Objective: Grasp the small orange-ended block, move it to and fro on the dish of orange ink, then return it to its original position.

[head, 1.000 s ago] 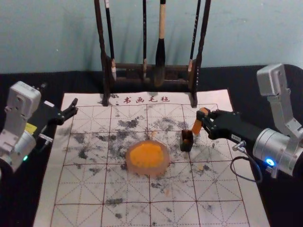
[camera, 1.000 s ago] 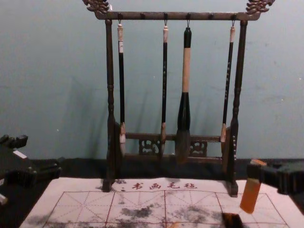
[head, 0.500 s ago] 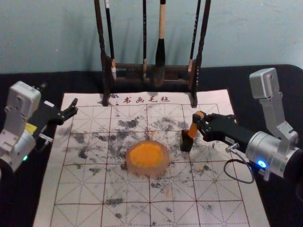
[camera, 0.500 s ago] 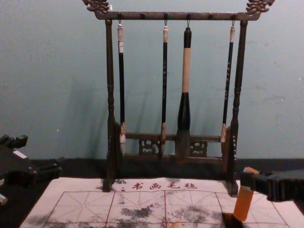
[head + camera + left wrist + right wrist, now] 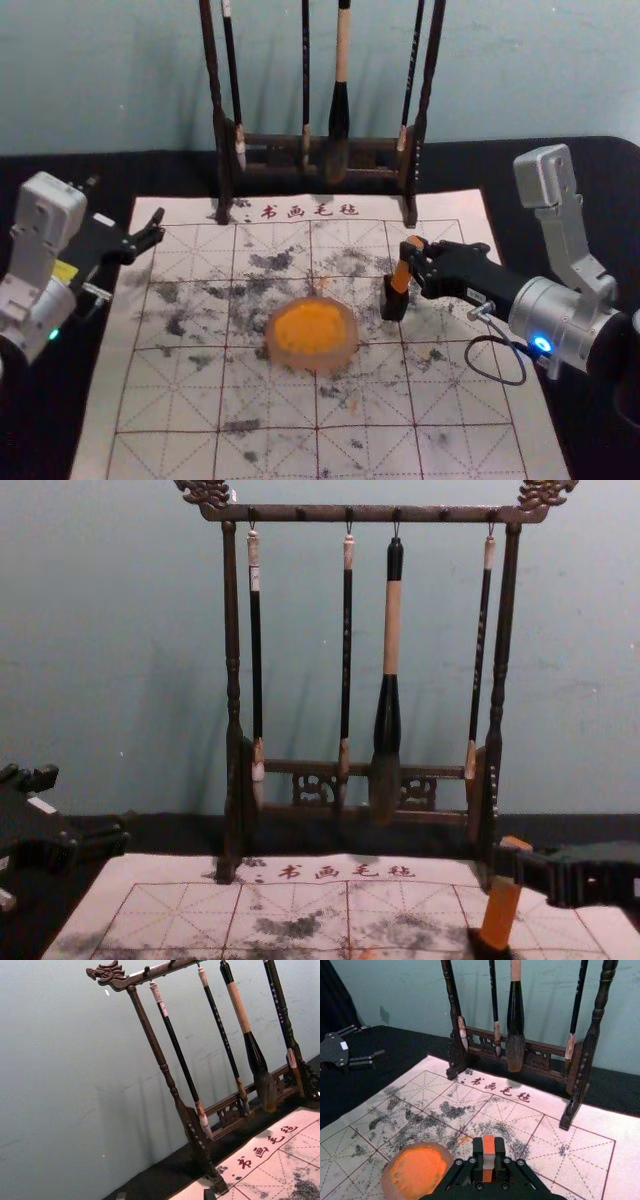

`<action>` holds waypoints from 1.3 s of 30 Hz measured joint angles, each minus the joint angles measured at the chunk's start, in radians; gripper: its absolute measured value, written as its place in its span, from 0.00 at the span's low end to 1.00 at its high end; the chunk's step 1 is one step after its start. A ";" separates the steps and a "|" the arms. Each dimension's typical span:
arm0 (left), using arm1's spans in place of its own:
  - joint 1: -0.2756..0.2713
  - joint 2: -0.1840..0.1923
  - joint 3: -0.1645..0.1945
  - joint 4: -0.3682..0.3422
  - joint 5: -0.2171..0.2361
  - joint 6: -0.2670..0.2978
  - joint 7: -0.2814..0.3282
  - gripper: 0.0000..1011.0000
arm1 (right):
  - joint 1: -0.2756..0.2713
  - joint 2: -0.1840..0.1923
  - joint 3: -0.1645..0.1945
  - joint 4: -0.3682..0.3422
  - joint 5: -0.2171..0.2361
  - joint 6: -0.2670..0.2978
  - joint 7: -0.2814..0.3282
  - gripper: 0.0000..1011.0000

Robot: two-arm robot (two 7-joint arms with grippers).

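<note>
So there's one dish (image 5: 344, 358) with orange ink (image 5: 308, 328) in it, plus one little dark holder (image 5: 394, 305) near it. Right hand (image 5: 411, 262) is clamped on the one orange-ended block (image 5: 501, 912), tilted, bottom end right at the holder's top. Left hand (image 5: 125, 207) is parked off left, fingers apart. Four brushes (image 5: 392, 630) hang on one rack (image 5: 300, 514).

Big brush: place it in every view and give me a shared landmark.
Head view: big brush, top, just right of centre.
Left wrist view: big brush, between two thin brushes.
Right wrist view: big brush, between two thin brushes.
Chest view: big brush, right of centre.
Shared landmark: red characters.
</note>
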 joint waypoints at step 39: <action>0.000 0.000 0.000 0.000 0.000 0.000 0.000 0.99 | -0.010 -0.019 0.011 0.009 -0.029 0.008 -0.001 0.12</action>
